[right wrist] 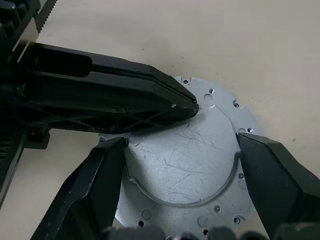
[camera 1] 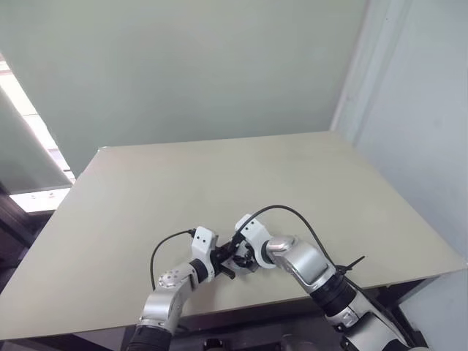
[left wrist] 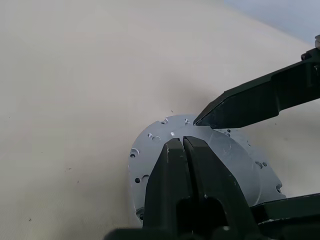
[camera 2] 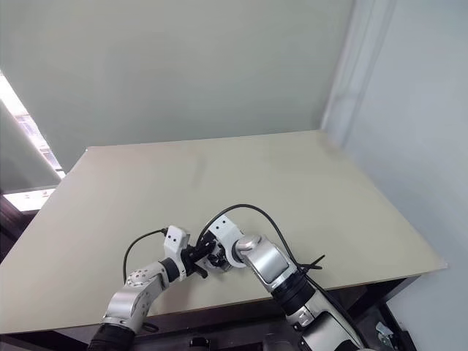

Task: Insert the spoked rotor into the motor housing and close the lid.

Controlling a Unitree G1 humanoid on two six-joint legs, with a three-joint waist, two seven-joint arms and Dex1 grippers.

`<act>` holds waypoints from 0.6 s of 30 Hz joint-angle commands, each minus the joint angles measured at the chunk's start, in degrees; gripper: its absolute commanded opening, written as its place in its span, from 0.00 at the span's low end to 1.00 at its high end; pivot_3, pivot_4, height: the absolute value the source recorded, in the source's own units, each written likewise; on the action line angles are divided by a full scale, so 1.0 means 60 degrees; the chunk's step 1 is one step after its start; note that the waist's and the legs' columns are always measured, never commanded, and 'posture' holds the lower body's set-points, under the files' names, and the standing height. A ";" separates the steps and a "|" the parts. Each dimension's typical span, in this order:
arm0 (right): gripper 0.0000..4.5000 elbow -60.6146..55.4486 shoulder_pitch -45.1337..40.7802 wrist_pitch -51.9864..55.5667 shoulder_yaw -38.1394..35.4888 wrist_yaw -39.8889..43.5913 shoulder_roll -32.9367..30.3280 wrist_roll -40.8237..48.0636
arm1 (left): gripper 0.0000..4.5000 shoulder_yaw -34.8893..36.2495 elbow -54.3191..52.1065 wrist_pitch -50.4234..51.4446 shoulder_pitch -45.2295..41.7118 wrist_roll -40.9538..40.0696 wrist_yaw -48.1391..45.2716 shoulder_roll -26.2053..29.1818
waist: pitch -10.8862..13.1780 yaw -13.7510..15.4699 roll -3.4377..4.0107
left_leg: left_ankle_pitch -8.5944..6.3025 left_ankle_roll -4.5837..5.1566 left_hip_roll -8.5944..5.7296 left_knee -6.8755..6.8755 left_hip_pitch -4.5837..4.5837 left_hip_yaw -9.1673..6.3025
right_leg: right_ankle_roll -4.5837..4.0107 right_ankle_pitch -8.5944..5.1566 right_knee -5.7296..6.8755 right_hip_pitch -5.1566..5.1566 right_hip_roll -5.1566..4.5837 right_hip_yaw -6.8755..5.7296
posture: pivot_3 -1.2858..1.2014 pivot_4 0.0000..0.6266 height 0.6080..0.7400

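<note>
Beige table (camera 1: 219, 183), lid (right wrist: 200, 165) partly hidden by closed left gripper (right wrist: 192, 106)

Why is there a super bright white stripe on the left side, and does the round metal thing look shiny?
Left eye view: the stripe beyond the table is glare, washed out to plain white. Right wrist view: the grey disc gleams only softly, its scratches catch the light, and the left pincer lays a dim shadow across it.

Table (camera 1: 219, 183) open beyond the two crowded pincers (camera 1: 232, 259)
</note>
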 commanded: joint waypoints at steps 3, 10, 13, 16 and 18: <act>0.74 0.0183 0.0145 0.0166 0.0038 -0.0025 -0.0149 -0.0077 | 0.00 0.0066 0.0024 0.0056 0.0065 0.0092 0.0013 0.0138 | 0.0000 -0.0001 0.0001 | -0.0001 -0.0002 -0.0003 0.0004 0.0002 0.0002 | -0.0002 -0.0001 -0.0006 0.0005 -0.0004 0.0001 | 0.52 0.00 1.00; 0.74 0.0166 0.0160 0.0151 0.0059 -0.0019 -0.0146 -0.0077 | 0.00 0.0250 -0.0574 0.0325 0.0586 -0.0177 -0.0117 0.0438 | -0.0001 -0.0003 0.0003 | -0.0002 -0.0002 0.0000 -0.0014 0.0005 0.0001 | -0.0002 -0.0002 -0.0009 -0.0002 -0.0004 0.0001 | 0.52 0.00 1.00; 0.74 0.0190 0.0139 0.0136 0.0068 -0.0015 -0.0126 -0.0074 | 0.00 0.0227 -0.0799 0.0525 0.0763 -0.0263 -0.0222 0.0563 | 0.0000 -0.0004 0.0005 | -0.0002 -0.0003 0.0001 -0.0014 0.0006 0.0001 | -0.0003 -0.0003 -0.0010 -0.0003 -0.0005 0.0001 | 0.52 0.00 1.00; 0.74 0.0188 0.0131 0.0116 0.0065 -0.0009 -0.0109 -0.0068 | 0.00 0.0187 -0.0887 0.0628 0.0845 -0.0280 -0.0209 0.0598 | 0.0001 -0.0004 0.0006 | -0.0003 -0.0004 0.0001 -0.0013 0.0010 -0.0001 | -0.0004 -0.0004 -0.0012 -0.0004 -0.0006 0.0000 | 0.52 0.00 1.00; 0.74 0.0197 0.0122 0.0120 0.0072 0.0012 -0.0102 -0.0058 | 0.00 0.0098 -0.0847 0.0671 0.0805 -0.0206 -0.0219 0.0608 | 0.0001 -0.0003 0.0006 | -0.0003 -0.0005 0.0001 -0.0014 0.0011 0.0000 | -0.0004 -0.0004 -0.0012 -0.0007 -0.0006 0.0000 | 0.52 0.00 1.00</act>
